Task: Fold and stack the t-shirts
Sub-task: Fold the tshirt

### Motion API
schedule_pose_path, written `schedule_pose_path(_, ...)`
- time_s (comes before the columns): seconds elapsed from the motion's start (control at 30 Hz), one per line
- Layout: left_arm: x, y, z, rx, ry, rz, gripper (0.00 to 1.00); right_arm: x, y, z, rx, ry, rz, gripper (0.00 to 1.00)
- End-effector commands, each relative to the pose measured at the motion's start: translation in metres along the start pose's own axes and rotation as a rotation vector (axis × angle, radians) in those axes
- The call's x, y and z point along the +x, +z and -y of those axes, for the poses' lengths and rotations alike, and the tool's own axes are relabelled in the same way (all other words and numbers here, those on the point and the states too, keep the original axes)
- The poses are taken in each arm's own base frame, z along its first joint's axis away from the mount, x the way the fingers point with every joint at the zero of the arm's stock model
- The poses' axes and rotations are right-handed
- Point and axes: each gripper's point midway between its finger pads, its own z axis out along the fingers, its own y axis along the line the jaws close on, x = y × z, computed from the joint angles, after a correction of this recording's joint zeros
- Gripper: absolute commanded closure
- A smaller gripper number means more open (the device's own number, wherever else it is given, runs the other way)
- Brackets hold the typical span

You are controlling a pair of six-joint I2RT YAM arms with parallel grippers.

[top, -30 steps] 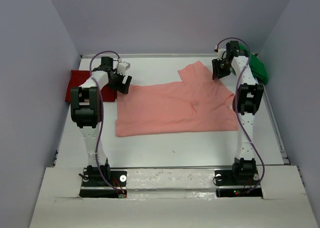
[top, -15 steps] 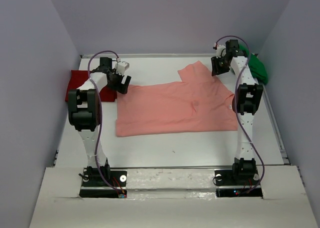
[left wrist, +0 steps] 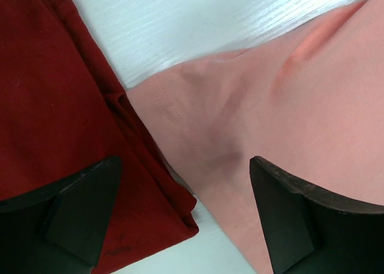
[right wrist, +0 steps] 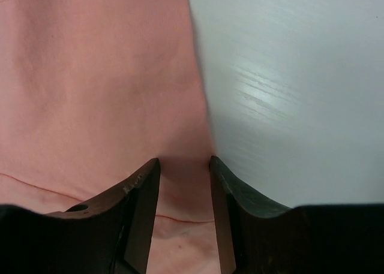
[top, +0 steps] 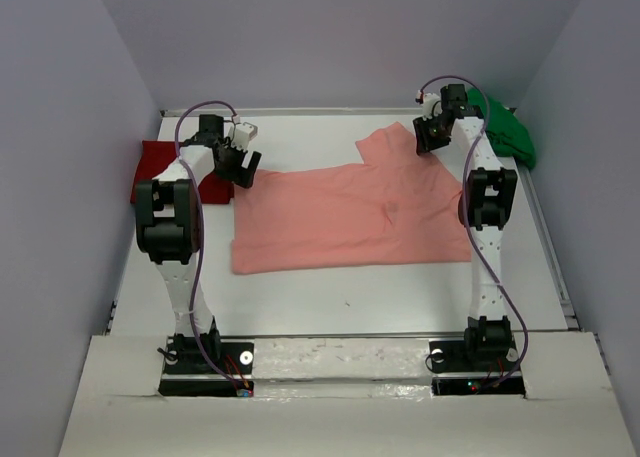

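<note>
The salmon-pink t-shirt [top: 350,212] lies spread flat in the middle of the table. A deep red t-shirt [top: 150,167] sits folded at the left edge, and a bright green one [top: 512,132] is bunched at the back right. My left gripper [top: 240,167] hovers wide open over the pink shirt's back-left corner [left wrist: 288,106], where it meets the red shirt [left wrist: 54,106]. My right gripper [top: 428,139] stands low over the pink sleeve [right wrist: 102,76] at the back. Its jaws are partly open and straddle the sleeve's edge, with flat cloth showing between them.
White table [top: 330,287] with purple walls on three sides. A raised rim [top: 555,267] runs along the right side. Bare tabletop [right wrist: 288,76] lies just right of the sleeve. Both arm bases stand at the near edge.
My right gripper has shifted back and to the left over the sleeve. The left gripper rose slightly. The shirts lie as before.
</note>
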Motion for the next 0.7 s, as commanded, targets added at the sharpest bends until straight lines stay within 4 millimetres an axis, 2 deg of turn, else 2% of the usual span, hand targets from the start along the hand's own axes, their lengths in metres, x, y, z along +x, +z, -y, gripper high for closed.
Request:
schedule_pose_path(0.0, -0.013, -0.02, -0.002, -0.02, 0.013, 0.045, 0.01, 0.003, 0.01, 0.006, 0.04, -0.024, -0.007, 0.55)
schedule_pose_path(0.23, -0.014, -0.018, -0.001, -0.009, 0.013, 0.047, 0.01, -0.008, 0.002, 0.018, 0.102, -0.041, 0.018, 0.57)
schedule_pose_path(0.33, -0.013, -0.018, -0.001, -0.01, 0.01, 0.041, 0.01, -0.008, 0.002, 0.022, 0.127, -0.047, 0.015, 0.57)
schedule_pose_path(0.4, -0.012, -0.017, -0.001, -0.009, 0.013, 0.042, 0.01, 0.0, 0.006, 0.022, 0.124, -0.048, -0.003, 0.57)
schedule_pose_path(0.5, -0.012, -0.018, -0.001, -0.009, 0.013, 0.042, 0.01, 0.009, 0.013, 0.019, 0.107, -0.043, -0.025, 0.69)
schedule_pose_path(0.53, -0.011, -0.017, -0.001, -0.009, 0.013, 0.038, 0.01, 0.012, 0.015, 0.018, 0.099, -0.044, -0.033, 0.77)
schedule_pose_path(0.67, -0.006, -0.014, 0.0, -0.005, 0.012, 0.024, 0.01, 0.019, 0.02, 0.016, 0.084, -0.043, -0.052, 0.9)
